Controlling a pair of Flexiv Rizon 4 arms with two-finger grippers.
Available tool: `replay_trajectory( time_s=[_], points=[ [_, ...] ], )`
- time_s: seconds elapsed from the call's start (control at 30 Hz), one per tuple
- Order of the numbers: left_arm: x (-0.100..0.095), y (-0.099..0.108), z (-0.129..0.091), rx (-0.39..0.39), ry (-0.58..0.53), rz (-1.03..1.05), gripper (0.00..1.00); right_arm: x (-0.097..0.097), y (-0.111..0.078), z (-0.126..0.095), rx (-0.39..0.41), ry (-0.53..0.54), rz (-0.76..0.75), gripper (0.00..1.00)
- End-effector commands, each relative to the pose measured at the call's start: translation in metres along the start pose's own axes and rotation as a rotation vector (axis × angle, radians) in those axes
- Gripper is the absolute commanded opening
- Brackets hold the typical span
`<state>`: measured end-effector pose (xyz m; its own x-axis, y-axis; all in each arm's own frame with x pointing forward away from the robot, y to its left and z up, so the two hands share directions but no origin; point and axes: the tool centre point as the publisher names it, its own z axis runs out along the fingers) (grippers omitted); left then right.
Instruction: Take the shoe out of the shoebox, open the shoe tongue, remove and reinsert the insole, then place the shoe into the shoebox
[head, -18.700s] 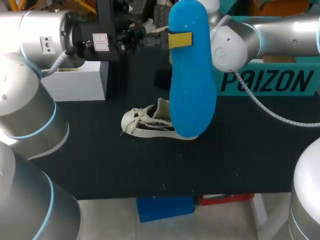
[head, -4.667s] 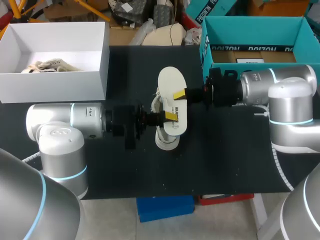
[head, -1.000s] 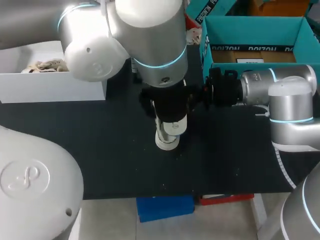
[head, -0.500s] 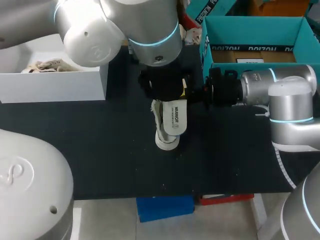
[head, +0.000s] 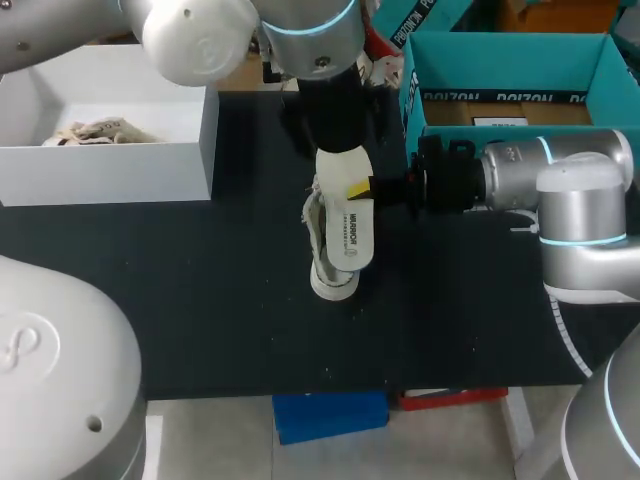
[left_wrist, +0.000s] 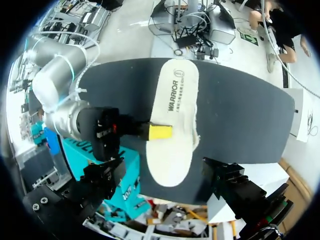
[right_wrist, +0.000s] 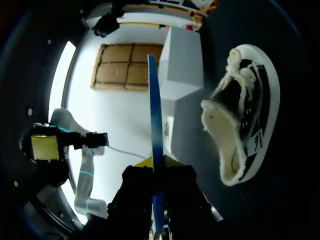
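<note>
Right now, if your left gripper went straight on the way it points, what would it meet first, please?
Probably the white insole, held by the right gripper; it lies straight ahead, though depth is unclear.

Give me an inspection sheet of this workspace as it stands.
Surface: black table, nothing spilled seen.
Job's things: cream lace-up shoe on the table; white-topped foam insole over it; open white cardboard shoebox at the left.
Clutter: second cream shoe inside the shoebox; open teal cardboard box.
Grippers: right gripper, jaws shut on the insole; left gripper above, jaws open.
Cables: white cable on the table at the right.
Surroundings: blue and red items on the floor by the table; a person nearby.
</note>
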<state>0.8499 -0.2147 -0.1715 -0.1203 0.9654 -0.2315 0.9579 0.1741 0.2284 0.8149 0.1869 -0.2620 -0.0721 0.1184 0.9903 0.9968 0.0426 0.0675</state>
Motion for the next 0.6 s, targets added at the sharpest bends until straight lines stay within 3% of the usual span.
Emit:
replay_trajectory(
  time_s=[0.03, 0.33, 0.47, 0.6],
  points=[
    [0.006, 0.019, 0.006, 0.027, -0.016, 0.006, 1.0, 0.0, 0.0, 0.001, -0.002, -0.003, 0.0, 0.0],
    [0.007, 0.059, 0.02, 0.1, 0.032, 0.029, 1.0, 0.0, 0.0, 0.001, -0.002, -0.003, 0.0, 0.0],
    [0.007, 0.069, 0.023, 0.149, 0.001, 0.036, 1.0, 0.0, 0.0, 0.001, -0.002, -0.003, 0.0, 0.0],
    [0.005, 0.069, 0.024, 0.131, 0.004, 0.057, 1.0, 0.0, 0.0, 0.001, -0.002, -0.003, 0.0, 0.0]
  ],
)
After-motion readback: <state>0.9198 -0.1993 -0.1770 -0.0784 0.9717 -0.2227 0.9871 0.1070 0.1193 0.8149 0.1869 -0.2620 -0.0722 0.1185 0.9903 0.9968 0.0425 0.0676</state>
